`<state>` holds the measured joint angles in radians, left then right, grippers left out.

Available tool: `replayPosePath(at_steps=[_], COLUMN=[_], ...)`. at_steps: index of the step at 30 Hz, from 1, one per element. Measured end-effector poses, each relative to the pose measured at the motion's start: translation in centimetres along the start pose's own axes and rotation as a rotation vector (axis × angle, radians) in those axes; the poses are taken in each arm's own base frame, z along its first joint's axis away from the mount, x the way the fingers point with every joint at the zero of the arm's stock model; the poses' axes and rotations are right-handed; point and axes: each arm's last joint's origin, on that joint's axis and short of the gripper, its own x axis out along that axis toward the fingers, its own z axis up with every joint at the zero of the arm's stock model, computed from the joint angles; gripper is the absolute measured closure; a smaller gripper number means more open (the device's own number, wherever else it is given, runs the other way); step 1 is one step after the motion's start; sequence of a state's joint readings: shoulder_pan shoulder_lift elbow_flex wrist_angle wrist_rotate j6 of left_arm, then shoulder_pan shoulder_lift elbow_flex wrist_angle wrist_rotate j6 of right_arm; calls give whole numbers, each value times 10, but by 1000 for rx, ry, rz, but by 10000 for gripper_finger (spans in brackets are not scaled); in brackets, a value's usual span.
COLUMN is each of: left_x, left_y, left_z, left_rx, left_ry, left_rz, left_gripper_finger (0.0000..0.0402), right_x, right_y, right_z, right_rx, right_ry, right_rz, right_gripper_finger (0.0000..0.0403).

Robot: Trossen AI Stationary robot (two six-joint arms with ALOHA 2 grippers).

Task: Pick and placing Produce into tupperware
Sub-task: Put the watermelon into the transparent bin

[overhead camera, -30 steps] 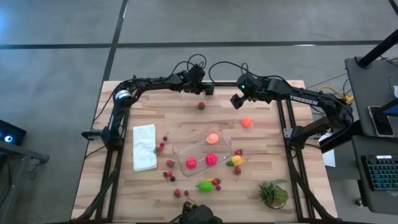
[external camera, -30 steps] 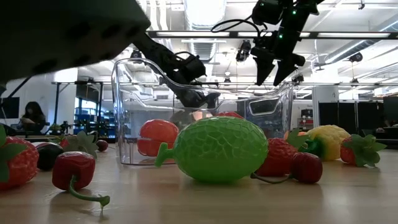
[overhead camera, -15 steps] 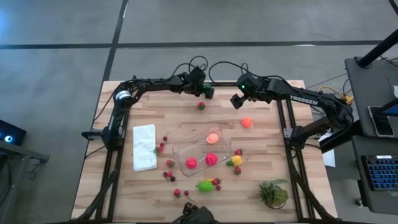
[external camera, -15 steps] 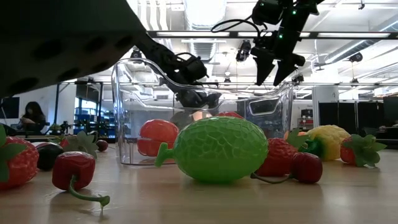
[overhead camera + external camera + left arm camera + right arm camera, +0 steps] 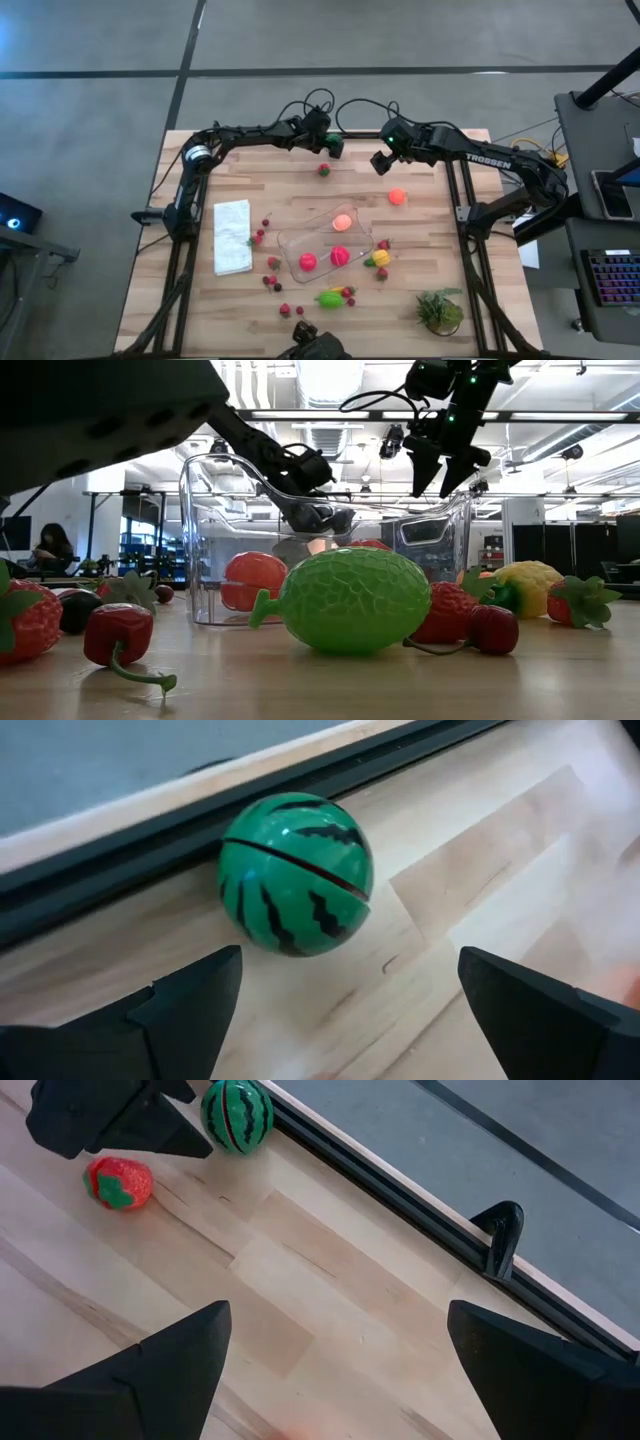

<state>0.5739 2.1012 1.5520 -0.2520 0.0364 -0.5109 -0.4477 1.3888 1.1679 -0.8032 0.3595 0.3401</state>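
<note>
I am looking down on a wooden surface (image 5: 420, 250) with both arms reaching across its far edge. My left gripper (image 5: 345, 1005) is low at that edge with its fingers spread wide and nothing between them. A striped green melon (image 5: 295, 872) sits just ahead of the fingers, against the dark rail that borders the surface, and neither finger touches it. In the view from the right wrist, the same melon (image 5: 237, 1115) lies beside the left arm's fingers, with a strawberry (image 5: 119, 1183) close by on the wood.

My right gripper (image 5: 335, 1355) hangs above the far side of the surface, raised well off the wood, its fingers also wide apart and empty. An orange fruit (image 5: 398, 197) lies on the wood near it.

The clear tub (image 5: 290, 243) stands near the middle of the surface. Inside it I see three pieces: an orange one (image 5: 342, 222) and two red ones (image 5: 308, 261).

More produce lies around the tub: a lime green melon (image 5: 350, 600) on its near side, a yellow piece (image 5: 381, 258) beside it, and small red berries (image 5: 272, 263) scattered between the tub and a folded white cloth (image 5: 232, 236). A leafy green plant tuft (image 5: 440, 310) sits at the near right corner.
</note>
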Motion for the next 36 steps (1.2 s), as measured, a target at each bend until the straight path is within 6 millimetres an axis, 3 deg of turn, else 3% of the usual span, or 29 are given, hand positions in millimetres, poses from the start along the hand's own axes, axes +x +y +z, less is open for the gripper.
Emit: replayPosePath(at_steps=[21,36], left_x=[-4,-3], left_y=[-10,-10], left_z=[12,9], left_rx=[2,-20], left_ry=[-81,-54], left_rz=[-85,-95], left_gripper_finger=[44,44], right_x=[0,0], right_y=[0,0], right_z=[0,0], right_rx=[19,18], right_ry=[0,1], right_rz=[0,-1], right_gripper_finger=[38,38])
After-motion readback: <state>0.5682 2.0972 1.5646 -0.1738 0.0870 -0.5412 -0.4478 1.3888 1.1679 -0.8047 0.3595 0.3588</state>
